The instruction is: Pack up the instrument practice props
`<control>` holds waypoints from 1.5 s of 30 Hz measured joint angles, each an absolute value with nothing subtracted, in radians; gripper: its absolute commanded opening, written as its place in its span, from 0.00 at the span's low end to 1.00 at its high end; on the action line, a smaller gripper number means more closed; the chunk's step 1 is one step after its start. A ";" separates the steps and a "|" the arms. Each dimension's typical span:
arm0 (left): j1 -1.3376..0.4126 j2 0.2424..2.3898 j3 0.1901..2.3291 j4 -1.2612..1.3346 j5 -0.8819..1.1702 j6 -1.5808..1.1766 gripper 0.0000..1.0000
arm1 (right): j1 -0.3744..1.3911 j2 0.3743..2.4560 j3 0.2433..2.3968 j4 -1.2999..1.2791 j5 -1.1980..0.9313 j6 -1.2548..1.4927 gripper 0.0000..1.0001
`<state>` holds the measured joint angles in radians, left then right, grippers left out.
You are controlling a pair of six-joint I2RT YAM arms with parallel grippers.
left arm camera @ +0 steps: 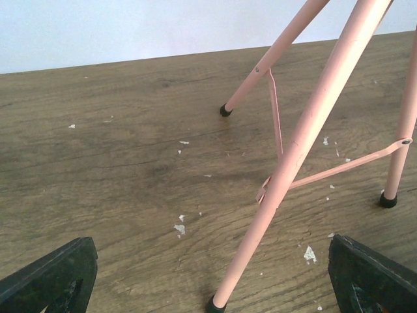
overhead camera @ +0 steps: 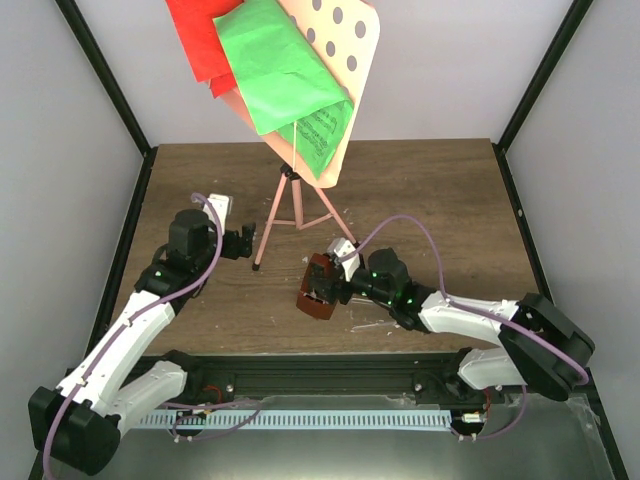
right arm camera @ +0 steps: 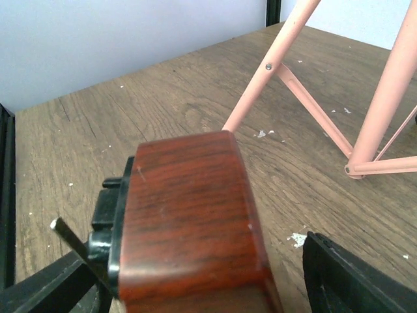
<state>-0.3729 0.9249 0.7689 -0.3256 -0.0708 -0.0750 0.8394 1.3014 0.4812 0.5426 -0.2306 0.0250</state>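
My right claw (right arm camera: pixel 195 287) stands wide with the reddish-brown metronome (right arm camera: pixel 189 215) between its fingers: a strip of bare tabletop (right arm camera: pixel 78 130) shows between the wood-grain body and my right-hand finger (right arm camera: pixel 352 274), so I am around it and not clamped on it. How the other finger meets it I cannot tell. Black parts and a thin dark rod (right arm camera: pixel 71 241) stick out on the metronome's left side. From above it lies near the front middle of the tabletop, just in front of the pink music stand (overhead camera: pixel 290 205) and to the right of its nearest foot. My left claw (left arm camera: pixel 212 277) is spread fully and holds nothing; it points at the stand from the left, well above the wood, with the stand's nearest leg rising between its fingertips without touching either. The stand is upright on three black-tipped legs near the middle of the tabletop. A green sheet (overhead camera: pixel 275 65) and a red sheet (overhead camera: pixel 200 40) lie on its hole-dotted desk (overhead camera: pixel 345 40), the green overlapping the red. Small white flecks (left arm camera: pixel 179 228) dot the wood around the legs.
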 measured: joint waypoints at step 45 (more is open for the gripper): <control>-0.381 0.929 0.770 -0.334 -0.104 -0.075 0.97 | 0.841 1.283 0.429 0.566 -0.173 0.159 0.69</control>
